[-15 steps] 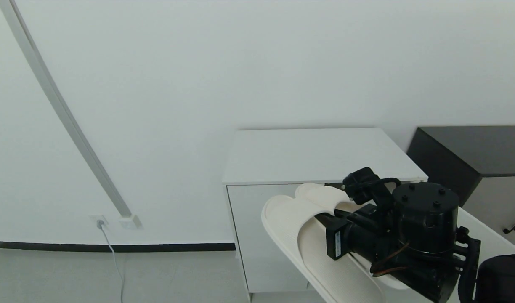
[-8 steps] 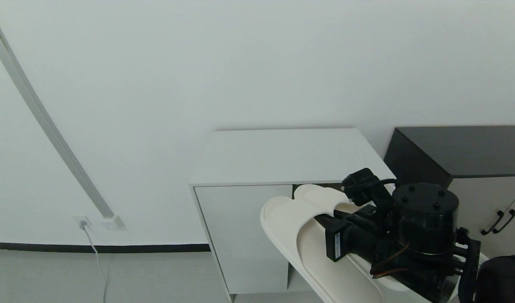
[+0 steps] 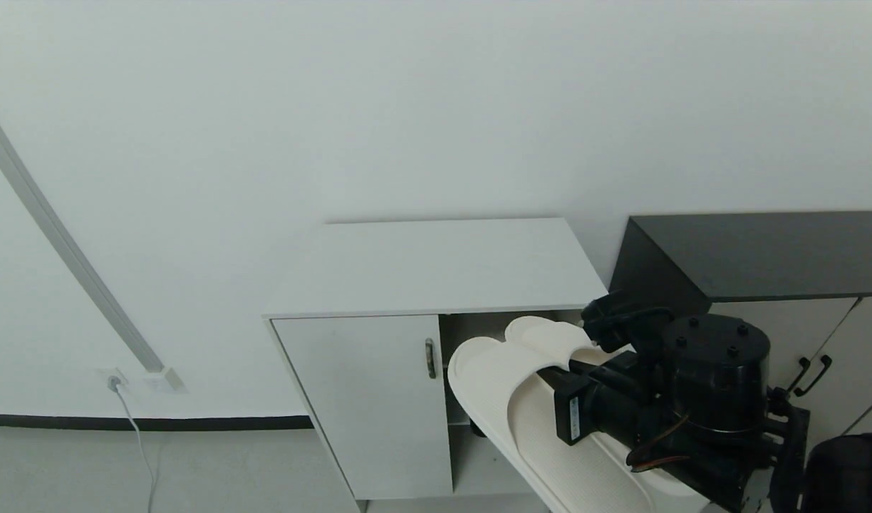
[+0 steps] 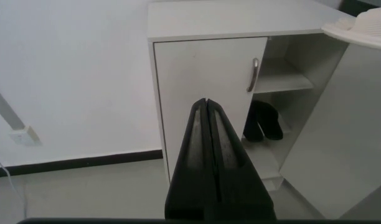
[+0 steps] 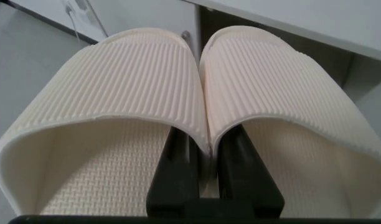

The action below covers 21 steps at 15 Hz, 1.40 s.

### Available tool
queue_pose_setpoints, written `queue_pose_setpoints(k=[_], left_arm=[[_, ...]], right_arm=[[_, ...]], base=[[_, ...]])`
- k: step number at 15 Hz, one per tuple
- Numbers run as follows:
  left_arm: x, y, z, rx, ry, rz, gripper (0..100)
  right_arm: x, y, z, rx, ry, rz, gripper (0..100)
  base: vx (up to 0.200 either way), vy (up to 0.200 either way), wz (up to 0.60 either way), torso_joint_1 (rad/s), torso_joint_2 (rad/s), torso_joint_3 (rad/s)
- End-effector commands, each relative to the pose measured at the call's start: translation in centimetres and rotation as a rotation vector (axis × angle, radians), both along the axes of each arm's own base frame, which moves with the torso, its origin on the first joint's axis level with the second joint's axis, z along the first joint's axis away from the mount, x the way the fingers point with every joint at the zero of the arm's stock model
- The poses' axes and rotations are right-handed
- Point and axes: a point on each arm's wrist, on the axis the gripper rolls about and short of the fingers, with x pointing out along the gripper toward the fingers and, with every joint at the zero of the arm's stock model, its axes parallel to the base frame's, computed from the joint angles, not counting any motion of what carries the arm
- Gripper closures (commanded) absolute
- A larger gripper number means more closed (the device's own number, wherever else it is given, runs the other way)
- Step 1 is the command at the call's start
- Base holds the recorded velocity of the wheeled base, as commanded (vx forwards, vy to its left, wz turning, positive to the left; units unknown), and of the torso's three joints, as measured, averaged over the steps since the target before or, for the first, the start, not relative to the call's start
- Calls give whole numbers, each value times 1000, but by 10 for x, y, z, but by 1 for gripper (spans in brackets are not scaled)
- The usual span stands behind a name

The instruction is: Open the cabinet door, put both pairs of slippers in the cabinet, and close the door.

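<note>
Slippers: one cream ribbed pair, side by side, held up in the air in front of the open R half of the cabinet, toes toward it. R end effector is clamped on them. Its two black fingers go in under the straps w/ the pair's inner edges pinched btwn them. In the head view the toes overlap the top of the opening. From the L wrist view a toe shows above the top edge of the open door, so the pair is out front, not in yet.

Cabinet is white, low, backed against the wall. L door is closed, w/ a slim metal handle at its inner edge. R door is swung out toward the rig. Inside I see a shelf and, on another under it, dark shoes.

L end effector has its fingers pressed together w/ nothing in them. It points at the closed L door, apart from it.

Just R of the cabinet is a dark-topped unit w/ two dark pulls; can't tell if the two touch. On the wall to the L, grey trunking runs diagonally down to near an outlet, and a cable drops from it to the floor. Black skirting runs along the wall's base.
</note>
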Motion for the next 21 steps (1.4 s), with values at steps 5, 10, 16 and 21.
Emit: queue_pose_setpoints(k=[5,10,16,21], left_arm=[[0,0,0,-1,2,0,100],[0,0,0,-1,2,0,100],[0,0,0,-1,2,-2,100],[0,0,0,-1,2,0,100]], right_arm=[[2,2,-5,-9,10,3,100],[2,3,-5,-10,11,3,100],[5,6,-8,18,-19,-7,100],[9,10,-15,1,-12,-31,100]], base=[[0,0,0,0,0,0],[0,0,0,0,0,0],[0,0,0,0,0,0],[0,0,0,0,0,0]])
